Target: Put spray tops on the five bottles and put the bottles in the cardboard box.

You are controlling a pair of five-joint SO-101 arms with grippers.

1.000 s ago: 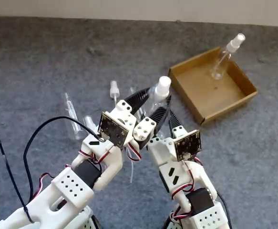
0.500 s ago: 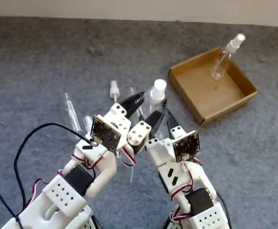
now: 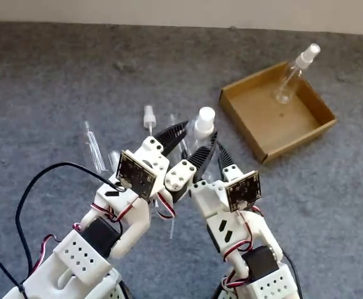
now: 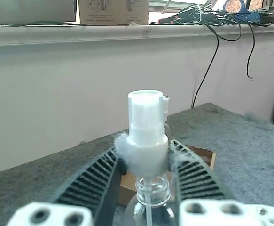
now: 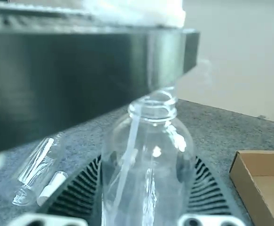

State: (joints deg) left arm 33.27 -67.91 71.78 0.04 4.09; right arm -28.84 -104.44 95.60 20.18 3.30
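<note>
Spray top (image 4: 146, 123) over bottle (image 5: 146, 155), mid-table
Our left gripper (image 4: 146, 148) clamps the spray top just above the bottle's neck; our right gripper (image 5: 146, 188) clasps that bottle near the cardboard box (image 3: 234, 112) corner

The white plastic spray top (image 4: 146, 123) is showing plain white, with pale fuzz ringing its collar. The clear round-shouldered bottle (image 5: 146, 136) is looking colourless and see-through. The left gripper (image 4: 146, 148) and the right gripper (image 5: 148, 165) are wearing black fingers with a ribbed pattern, on white bodies. The shallow cardboard box (image 3: 256, 115) is showing plain brown; the carpeted table (image 3: 56, 81) is looking speckled grey.
</note>
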